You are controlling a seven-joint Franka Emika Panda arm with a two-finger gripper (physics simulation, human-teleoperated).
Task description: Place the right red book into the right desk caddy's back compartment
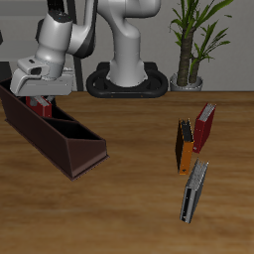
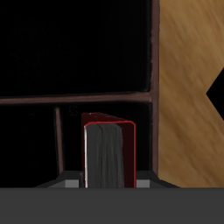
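The red book (image 1: 41,103) is held clamped in the gripper (image 1: 40,97), above the middle of the caddy (image 1: 60,136), which lies near the table's back corner and runs slantwise towards the front edge. In the wrist view the book (image 2: 108,154) is seen end-on, its grey page block framed by the red cover, hanging over the caddy's (image 2: 154,52) dark interior. A cross divider (image 2: 74,97) is seen just beyond the book, with a wide undivided space past it; that space is judged to be an end compartment (image 2: 74,44), though the dark interior makes this hard to confirm.

The pick-up and carry can be taken as done. What is left is the placing: the book appears to sit over a narrower section beside the divider, and that section is the back compartment, so only a lowering and a release seem needed. How deep the book already sits between the walls cannot be told.

Three other books (image 1: 193,149) lie well apart, towards the opposite side of the table.
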